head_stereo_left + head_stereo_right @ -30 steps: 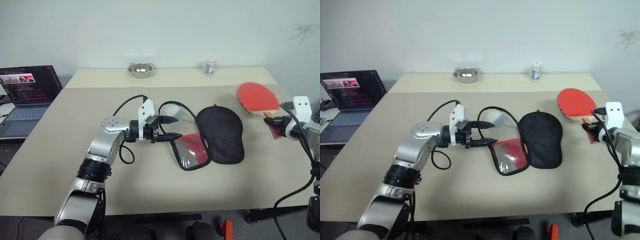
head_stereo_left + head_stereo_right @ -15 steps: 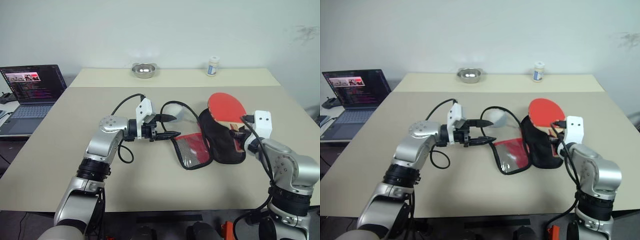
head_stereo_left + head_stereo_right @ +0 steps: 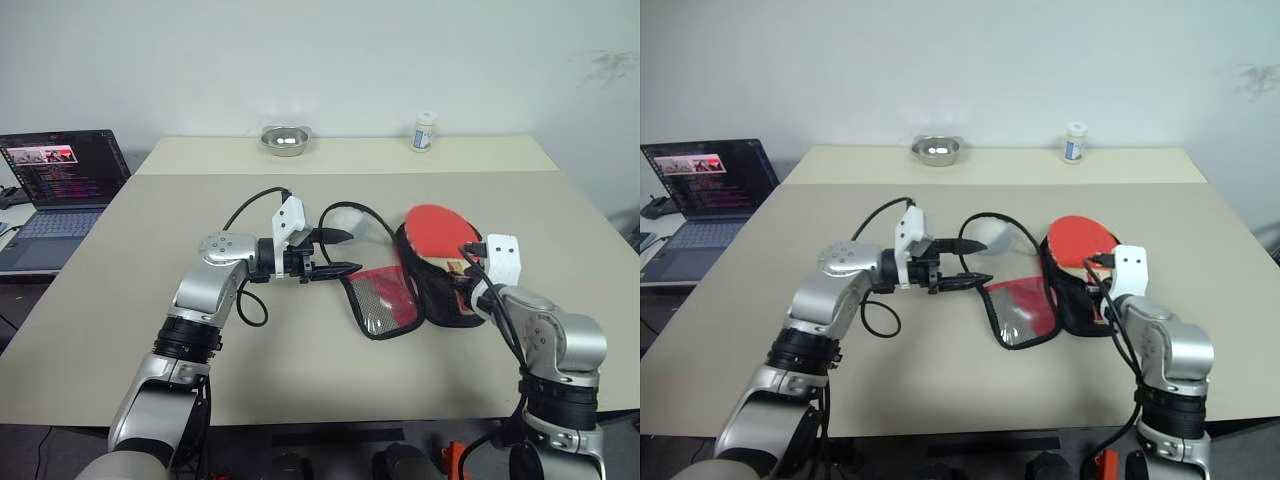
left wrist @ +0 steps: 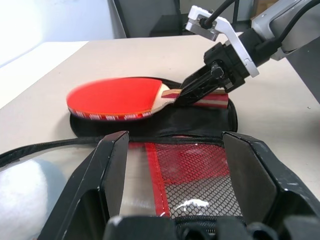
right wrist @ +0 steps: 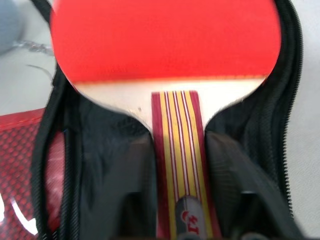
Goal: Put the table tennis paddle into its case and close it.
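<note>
The paddle (image 3: 438,229) lies right of center in the head pic, red face up, over the black half of the open case (image 3: 424,283), w/ its handle pointing back at the right gripper (image 3: 464,274). That gripper's fingers sit on both sides of the handle; can't tell if they pinch it or are a bit apart. The left gripper (image 3: 340,252), mid-frame, is spread wide w/ nothing in it, just beside the case's red mesh half.
</note>
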Controlling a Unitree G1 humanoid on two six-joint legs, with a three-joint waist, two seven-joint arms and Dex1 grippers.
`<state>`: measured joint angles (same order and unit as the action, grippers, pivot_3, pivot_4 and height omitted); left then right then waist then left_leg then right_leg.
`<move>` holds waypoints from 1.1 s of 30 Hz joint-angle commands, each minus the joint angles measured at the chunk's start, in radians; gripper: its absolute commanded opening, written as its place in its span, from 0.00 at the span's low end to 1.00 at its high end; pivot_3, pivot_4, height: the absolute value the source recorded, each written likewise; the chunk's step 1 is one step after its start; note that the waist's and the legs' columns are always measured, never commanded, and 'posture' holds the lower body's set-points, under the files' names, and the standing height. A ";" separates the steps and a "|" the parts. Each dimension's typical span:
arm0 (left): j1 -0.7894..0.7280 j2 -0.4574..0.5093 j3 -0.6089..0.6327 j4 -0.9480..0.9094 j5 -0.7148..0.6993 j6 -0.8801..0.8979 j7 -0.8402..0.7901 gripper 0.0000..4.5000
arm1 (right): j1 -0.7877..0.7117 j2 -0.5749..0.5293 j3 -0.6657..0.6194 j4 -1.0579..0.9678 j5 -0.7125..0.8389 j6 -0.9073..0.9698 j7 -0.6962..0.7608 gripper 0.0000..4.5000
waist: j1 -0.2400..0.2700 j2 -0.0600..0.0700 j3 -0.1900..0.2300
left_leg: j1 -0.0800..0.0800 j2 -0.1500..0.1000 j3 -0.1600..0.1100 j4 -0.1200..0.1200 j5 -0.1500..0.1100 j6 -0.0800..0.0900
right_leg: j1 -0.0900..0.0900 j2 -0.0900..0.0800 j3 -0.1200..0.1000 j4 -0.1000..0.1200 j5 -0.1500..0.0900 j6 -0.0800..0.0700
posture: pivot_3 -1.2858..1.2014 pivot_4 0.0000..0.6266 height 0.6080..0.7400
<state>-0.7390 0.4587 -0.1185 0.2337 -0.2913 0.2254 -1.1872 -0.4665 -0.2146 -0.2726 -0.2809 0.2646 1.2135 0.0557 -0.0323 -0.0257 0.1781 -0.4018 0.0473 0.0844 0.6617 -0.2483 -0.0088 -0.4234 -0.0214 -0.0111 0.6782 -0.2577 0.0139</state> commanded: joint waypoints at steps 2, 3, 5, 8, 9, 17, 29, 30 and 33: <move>-0.006 0.022 0.020 -0.023 0.000 0.000 0.015 0.71 | -0.001 0.008 0.002 -0.039 -0.004 -0.031 -0.013 0.75 | 0.000 0.000 0.000 | 0.000 0.000 0.000 0.000 0.000 0.000 | 0.000 0.000 0.000 0.000 0.000 0.000 | 0.52 0.24 1.00; -0.005 0.024 0.021 -0.023 0.001 0.002 0.017 0.71 | 0.000 0.012 0.000 -0.043 -0.002 -0.029 -0.015 0.83 | 0.000 0.000 0.000 | 0.000 0.000 0.000 0.000 0.000 0.000 | 0.000 0.000 0.000 0.000 0.000 0.000 | 0.52 0.24 1.00; -0.001 0.034 0.022 -0.019 0.004 0.005 0.021 0.71 | 0.010 0.016 0.012 -0.073 -0.002 -0.021 -0.019 0.99 | 0.000 0.000 0.000 | 0.000 0.001 0.000 0.000 0.000 0.000 | 0.000 0.000 0.000 0.000 0.000 0.000 | 0.52 0.24 1.00; 0.010 0.063 0.028 -0.014 0.014 0.012 0.032 0.71 | 0.031 -0.004 0.045 -0.166 0.014 -0.005 0.009 1.00 | -0.001 0.000 0.000 | 0.000 0.001 0.000 0.000 0.000 0.000 | 0.000 0.000 0.000 0.000 0.000 0.000 | 0.52 0.24 1.00; 0.015 0.078 0.031 -0.005 0.023 0.011 0.038 0.71 | 0.037 -0.029 0.061 -0.220 0.052 0.008 0.059 1.00 | -0.001 0.000 0.000 | 0.000 0.001 0.000 0.000 0.000 0.000 | 0.000 0.000 0.000 0.000 0.000 0.000 | 0.52 0.24 1.00; 0.001 0.120 -0.023 0.131 0.154 -0.027 0.100 0.67 | 0.074 -0.381 -0.036 -0.451 0.340 0.055 0.446 1.00 | 0.004 -0.003 0.001 | 0.000 0.000 -0.001 0.000 -0.001 0.001 | 0.001 0.000 -0.002 -0.002 0.000 0.000 | 0.52 0.24 1.00; -0.092 -0.031 -0.108 0.332 0.248 -0.072 0.108 0.00 | 0.144 -0.688 -0.316 -0.469 0.676 0.091 0.667 1.00 | 0.009 -0.006 0.003 | -0.003 0.000 -0.001 0.000 -0.002 0.004 | 0.002 -0.001 -0.003 -0.007 0.000 0.000 | 0.52 0.24 1.00; -0.096 -0.051 -0.113 0.334 0.240 -0.063 0.093 0.00 | 0.160 -0.705 -0.329 -0.470 0.686 0.090 0.667 1.00 | 0.010 -0.006 0.003 | -0.003 0.000 -0.001 0.000 -0.003 0.004 | 0.002 -0.001 -0.003 -0.008 0.000 0.000 | 0.52 0.24 1.00; -0.128 -0.141 -0.113 0.301 0.185 0.000 0.054 0.00 | 0.206 -0.738 -0.384 -0.472 0.740 0.104 0.665 1.00 | 0.011 -0.006 0.003 | -0.005 0.000 -0.001 0.000 -0.003 0.005 | 0.001 -0.001 -0.003 -0.009 0.000 0.000 | 0.52 0.24 1.00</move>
<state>-0.8211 0.3465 -0.2324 0.5746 -0.0639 0.2035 -1.1119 -0.2651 -0.9327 -0.6021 -0.7399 0.9647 1.3127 0.7174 -0.0218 -0.0321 0.1810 -0.4072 0.0470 0.0826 0.6618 -0.2511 -0.0041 -0.4221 -0.0225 -0.0143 0.6686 -0.2576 0.0141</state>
